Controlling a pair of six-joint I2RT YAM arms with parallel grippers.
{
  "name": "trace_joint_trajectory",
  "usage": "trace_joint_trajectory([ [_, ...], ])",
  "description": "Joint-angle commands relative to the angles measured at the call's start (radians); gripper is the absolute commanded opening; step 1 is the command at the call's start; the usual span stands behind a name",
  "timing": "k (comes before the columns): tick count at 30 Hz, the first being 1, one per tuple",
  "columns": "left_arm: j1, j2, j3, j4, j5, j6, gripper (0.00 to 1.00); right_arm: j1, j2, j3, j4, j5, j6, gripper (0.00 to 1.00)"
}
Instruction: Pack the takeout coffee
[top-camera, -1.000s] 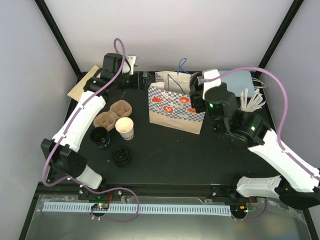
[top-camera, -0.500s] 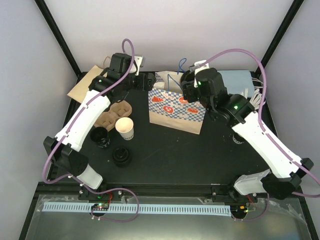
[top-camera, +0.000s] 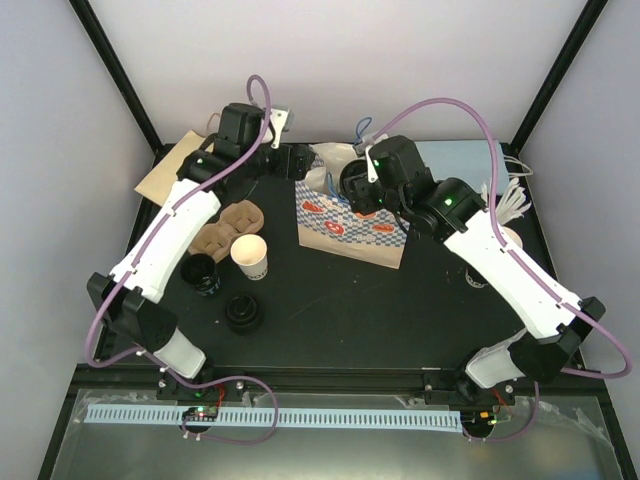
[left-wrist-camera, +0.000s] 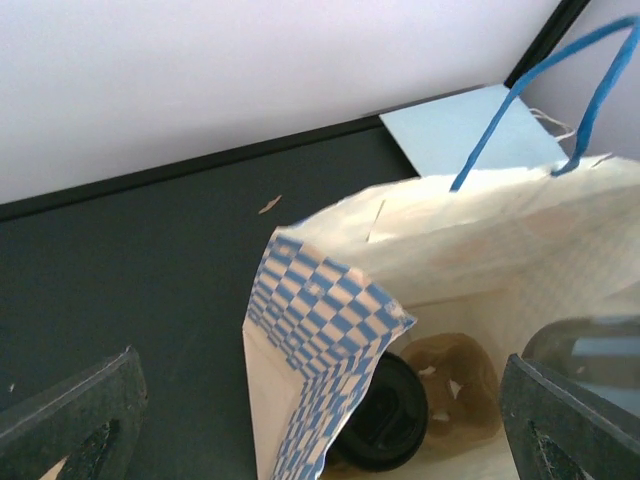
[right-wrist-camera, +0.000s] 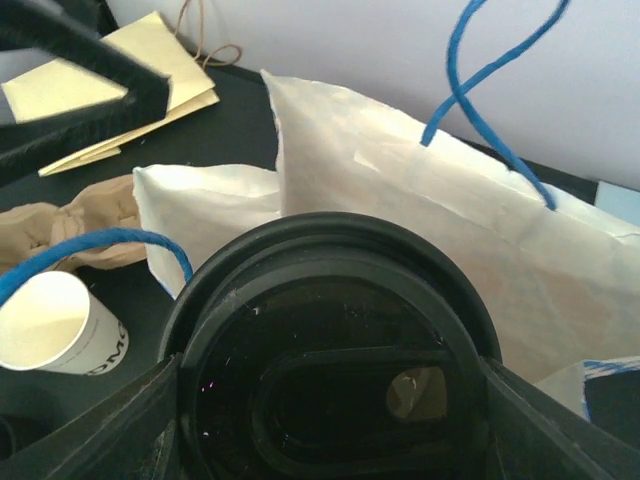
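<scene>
The right gripper (top-camera: 355, 188) is clamped around a black-lidded cup (right-wrist-camera: 330, 330), right over the mouth of the paper bag (top-camera: 350, 225). The left gripper (top-camera: 295, 163) stands wide open and empty beside the bag's left rim. Another lidded cup (left-wrist-camera: 385, 410) sits at the bag's bottom. I'd call it half done: a white cup (top-camera: 250, 255), a dark cup (top-camera: 200, 272) and a loose lid (top-camera: 244, 313) wait near the carrier tray (top-camera: 225, 228). The mouth is narrow, with the blue handles (right-wrist-camera: 480, 100) close.
</scene>
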Motion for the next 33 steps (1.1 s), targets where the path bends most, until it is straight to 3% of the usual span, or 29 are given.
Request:
trace_joint_trajectory([
  [1,-0.002,0.056,0.113,-0.039,0.076,0.040,0.99,-0.005,0.029,0.053,-0.100,-0.093,0.002,0.67],
  [12,-0.003,0.153,0.214,-0.057,0.192,0.406,0.99,-0.005,-0.001,0.021,-0.193,-0.202,-0.014,0.67],
  [19,-0.002,0.244,0.369,-0.182,0.285,0.623,0.99,-0.005,-0.010,0.006,-0.206,-0.230,-0.010,0.67],
  [24,-0.002,0.317,0.495,-0.371,0.434,0.813,0.95,-0.005,-0.014,-0.006,-0.209,-0.238,-0.008,0.67],
  [33,-0.002,0.358,0.500,-0.431,0.444,0.923,0.93,-0.005,-0.017,-0.010,-0.217,-0.251,-0.019,0.67],
])
